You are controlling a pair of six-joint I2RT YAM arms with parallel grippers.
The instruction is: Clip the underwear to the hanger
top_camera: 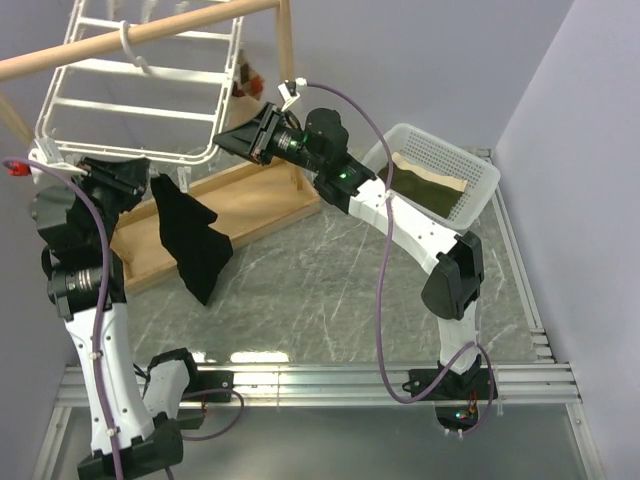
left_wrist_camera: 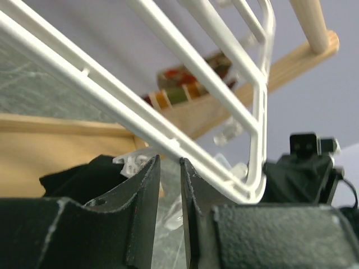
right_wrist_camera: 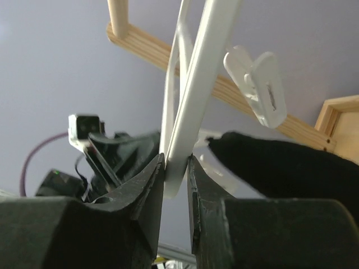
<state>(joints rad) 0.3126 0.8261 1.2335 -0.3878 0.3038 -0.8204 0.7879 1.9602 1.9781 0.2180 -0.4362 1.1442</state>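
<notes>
Underwear point(top_camera: 190, 242) hangs as a dark, crumpled drape from the near bar of the hanger point(left_wrist_camera: 112, 101). It hangs over the left half of the tabletop point(top_camera: 330, 280) and across the wooden stand's base point(top_camera: 250, 200). We read its long axis as running downward and toward the near edge.

Left hand point(left_wrist_camera: 169, 161) sits just beside the top of the cloth, its fingers drawn close with only a narrow slot between them. A translucent clip point(left_wrist_camera: 134, 163) shows at that slot, but we cannot tell whether it is pinched.

Right hand point(right_wrist_camera: 176, 162) is clenched on the white bar of the hanger at the corner nearest the basket point(top_camera: 450, 148), apparently steadying the frame.

From the right hand the cloth lies along the bar toward the left edge of the tabletop. From the left hand it is touching or nearly so. We judge the left hand the nearer one. Any further corner of the waistband would therefore be brought up to a clip along that same bar, toward the right hand.
</notes>
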